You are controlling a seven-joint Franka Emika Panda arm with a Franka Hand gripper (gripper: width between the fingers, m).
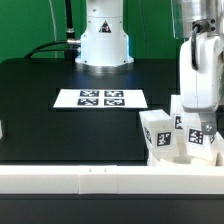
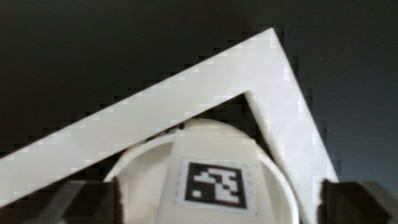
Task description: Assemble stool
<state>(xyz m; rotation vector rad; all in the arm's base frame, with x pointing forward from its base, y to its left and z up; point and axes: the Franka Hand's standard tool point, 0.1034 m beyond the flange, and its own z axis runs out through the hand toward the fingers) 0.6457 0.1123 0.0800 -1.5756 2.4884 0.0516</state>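
Note:
Three chunky white stool legs with black-and-white tags stand close together at the exterior view's right: one on the left point(image 1: 156, 130), one at the front right and one behind them. My gripper point(image 1: 193, 112) reaches down from above onto the front right leg. In the wrist view this leg point(image 2: 210, 160) stands between my two dark fingers point(image 2: 80, 203), its tag facing the camera. My gripper point(image 2: 217, 205) is opening around it. The round seat is partly hidden behind the front rail.
The marker board point(image 1: 100, 98) lies in the middle of the black table. A long white border rail point(image 1: 100, 180) runs along the front. In the wrist view two rails meet in a corner point(image 2: 267, 60) just beyond the leg. The robot base point(image 1: 103, 40) stands at the back.

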